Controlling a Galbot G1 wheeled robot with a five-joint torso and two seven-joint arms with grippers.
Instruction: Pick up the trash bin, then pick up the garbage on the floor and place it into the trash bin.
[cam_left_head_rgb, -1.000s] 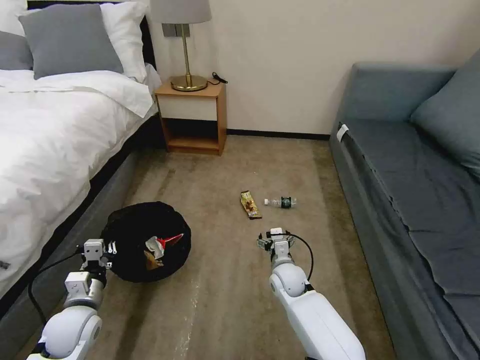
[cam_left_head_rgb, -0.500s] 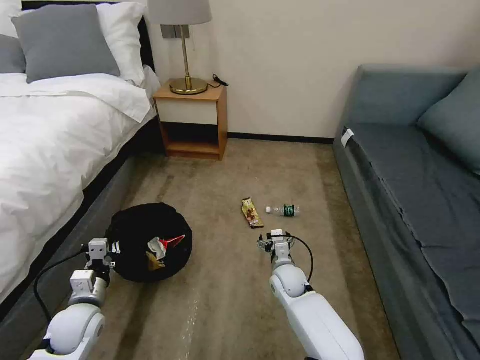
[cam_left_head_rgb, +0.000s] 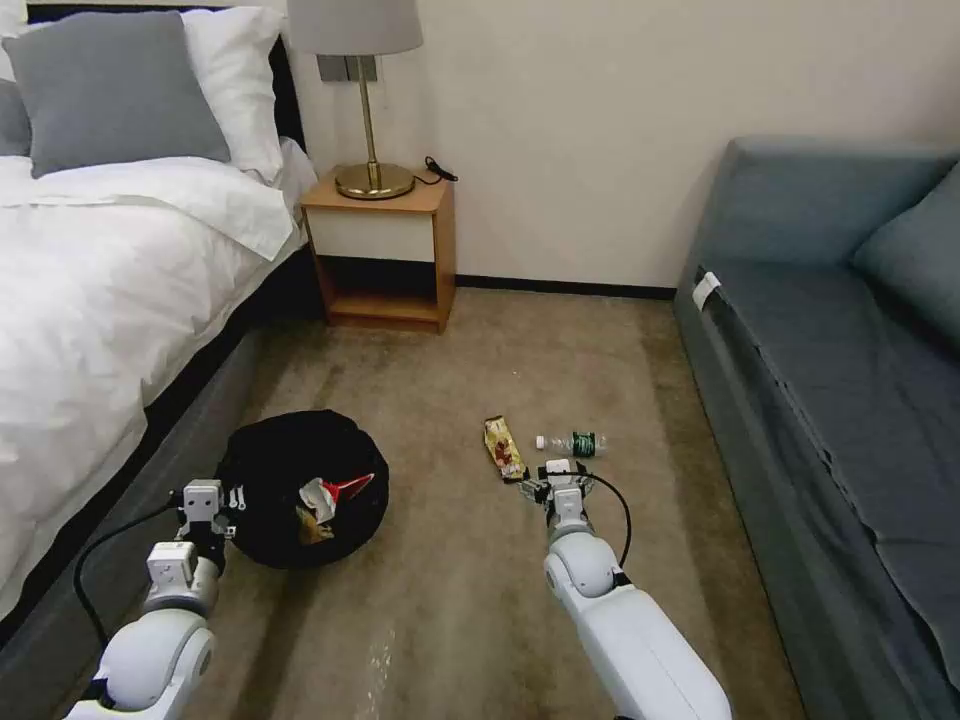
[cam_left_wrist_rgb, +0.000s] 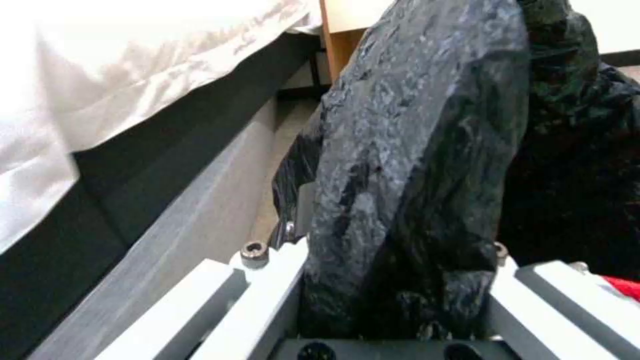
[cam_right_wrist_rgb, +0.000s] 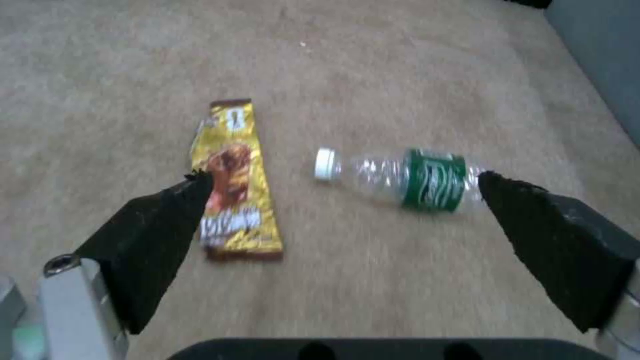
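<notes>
So the left gripper was clamped on the bag-covered rim of the trash bin, which it held up off the carpet right next to the bed, with a red-and-white carton already inside. The right gripper hung over the floor with its fingers spread wide, just short of the snack wrapper and the plastic bottle lying side by side.

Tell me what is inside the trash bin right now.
Inside the trash bin, held at its rim by the left hand, lie a red-and-white carton and crumpled brown paper. The black bag's folds hide anything beneath them.
</notes>
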